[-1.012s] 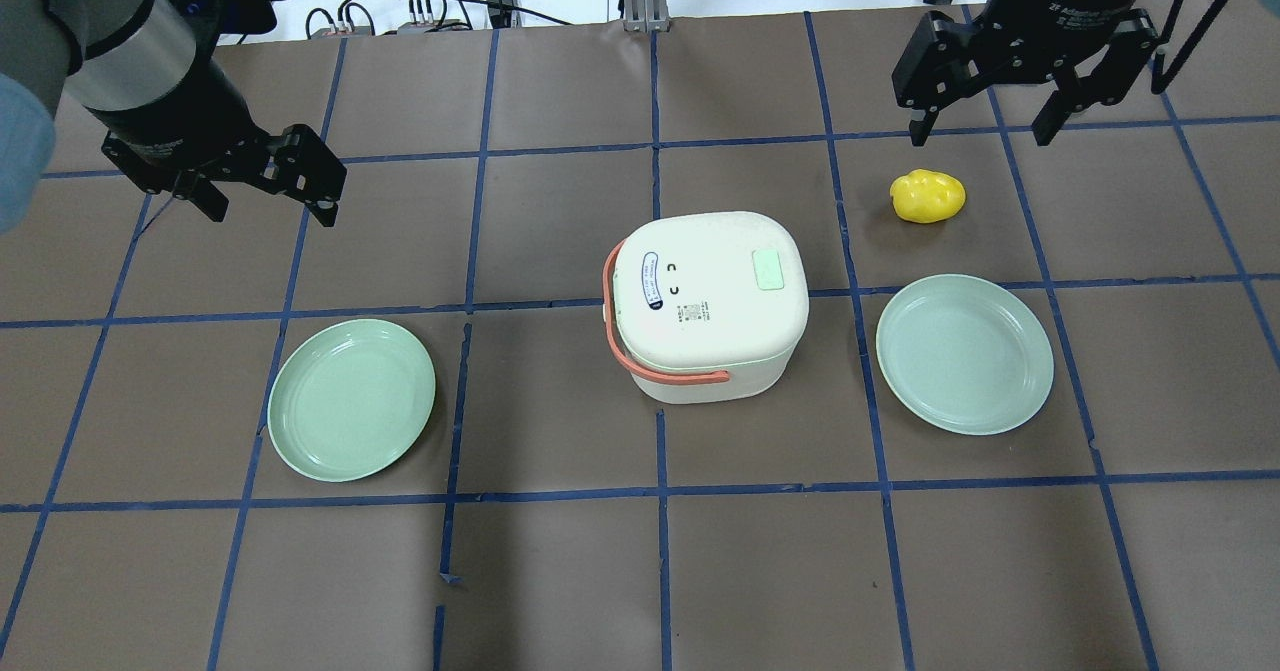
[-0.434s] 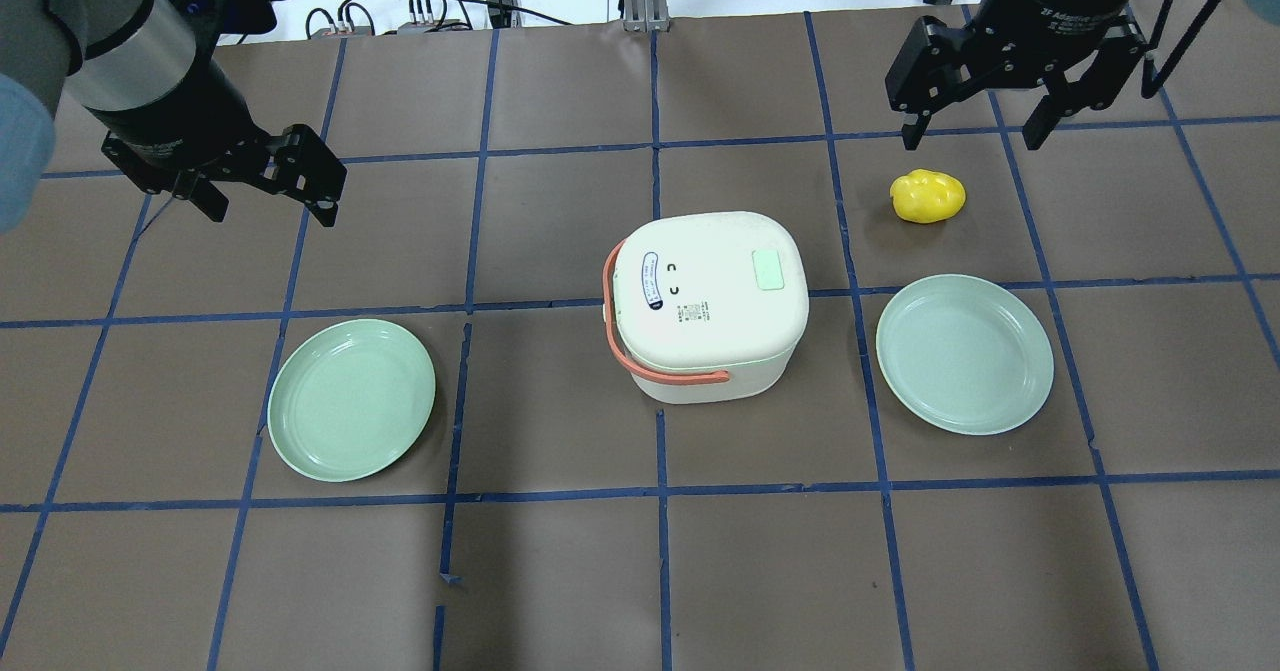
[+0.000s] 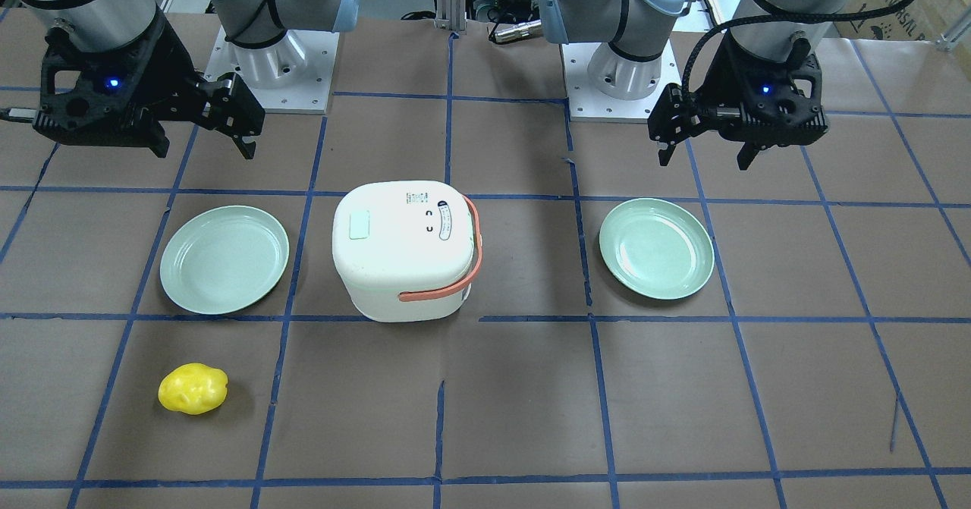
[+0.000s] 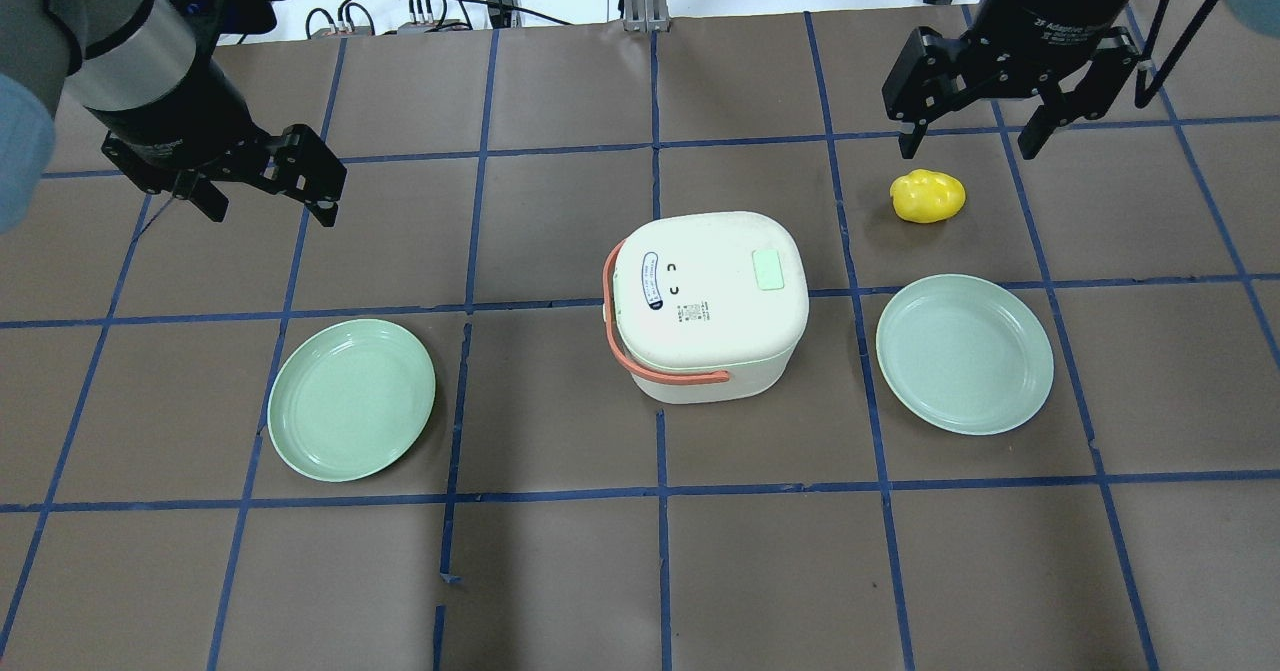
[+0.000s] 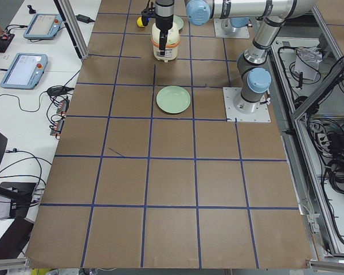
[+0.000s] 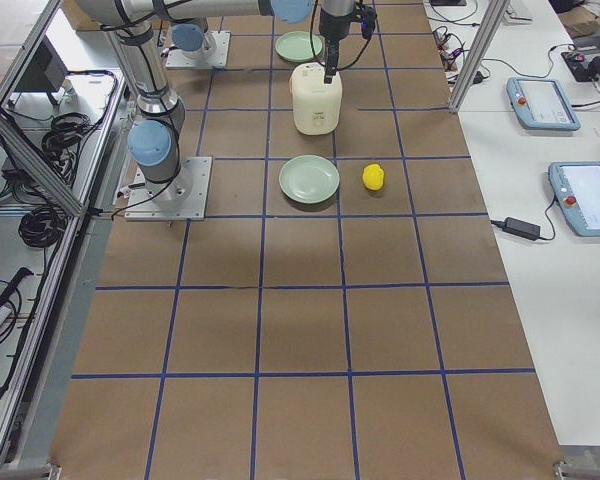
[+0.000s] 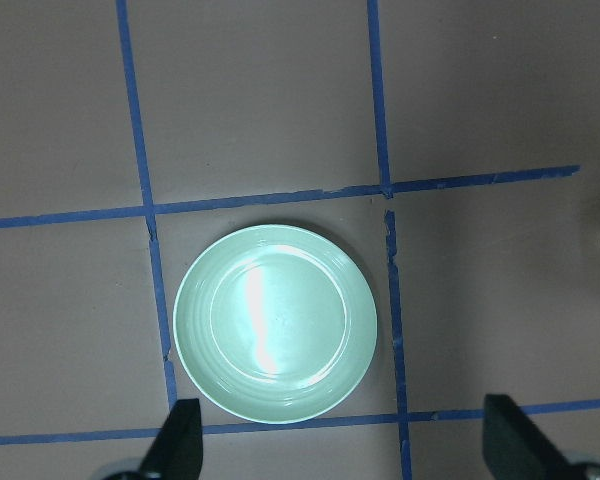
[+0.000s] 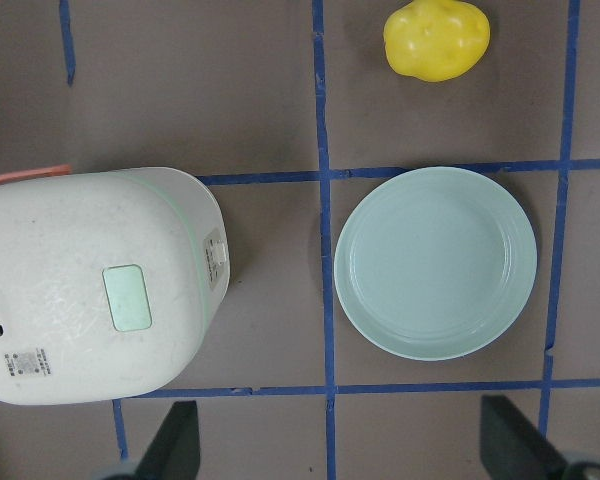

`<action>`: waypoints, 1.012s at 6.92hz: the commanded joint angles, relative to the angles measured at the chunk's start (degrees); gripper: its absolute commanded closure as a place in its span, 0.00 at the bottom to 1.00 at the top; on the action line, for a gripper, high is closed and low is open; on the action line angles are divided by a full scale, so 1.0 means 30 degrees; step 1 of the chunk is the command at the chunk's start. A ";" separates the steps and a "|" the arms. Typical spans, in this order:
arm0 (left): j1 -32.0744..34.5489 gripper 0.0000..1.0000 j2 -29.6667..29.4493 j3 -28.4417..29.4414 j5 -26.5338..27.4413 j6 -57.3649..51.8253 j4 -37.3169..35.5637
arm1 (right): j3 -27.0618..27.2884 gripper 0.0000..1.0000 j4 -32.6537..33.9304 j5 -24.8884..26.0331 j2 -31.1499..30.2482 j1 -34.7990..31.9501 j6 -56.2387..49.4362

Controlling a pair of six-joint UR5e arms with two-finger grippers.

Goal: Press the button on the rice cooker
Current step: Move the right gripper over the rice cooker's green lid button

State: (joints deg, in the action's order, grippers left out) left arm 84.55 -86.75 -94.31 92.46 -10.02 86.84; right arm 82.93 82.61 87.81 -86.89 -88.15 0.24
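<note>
the rice cooker is set upright mid-worktop, well below both sets of jaws and between them. its pale green button is placed on the lid's half toward the right jaws, while the orange handle is folded down on the side toward the left jaws, so the press is judged best made by the right arm. both sets of jaws are held apart and empty, high up. beneath the right jaws a green plate is seen, with a yellow lump beyond it, possibly a toy potato. a bare strip is left between cooker and plate, and nothing is stacked on the lid, so a sideways-then-down path is judged open. the second plate lies under the left jaws.
</note>
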 commanded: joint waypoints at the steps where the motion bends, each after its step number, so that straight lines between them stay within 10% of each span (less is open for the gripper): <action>1: 0.0000 0.00 0.0000 0.0000 0.0000 0.0000 0.0000 | 0.0013 0.73 -0.0027 -0.1278 0.0164 -0.0320 0.0913; 2: 0.0000 0.00 0.0000 0.0000 0.0000 0.0000 0.0000 | -0.0016 0.91 0.0002 -0.1580 0.0426 -0.0961 0.2078; 7: 0.0000 0.00 0.0000 0.0000 0.0000 0.0000 0.0000 | 0.0827 0.93 0.1375 -0.0908 0.1424 -0.4010 0.3906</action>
State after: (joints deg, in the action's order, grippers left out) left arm 84.55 -86.75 -94.31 92.46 -10.02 86.84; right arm 83.92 85.64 85.36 -82.91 -98.80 11.50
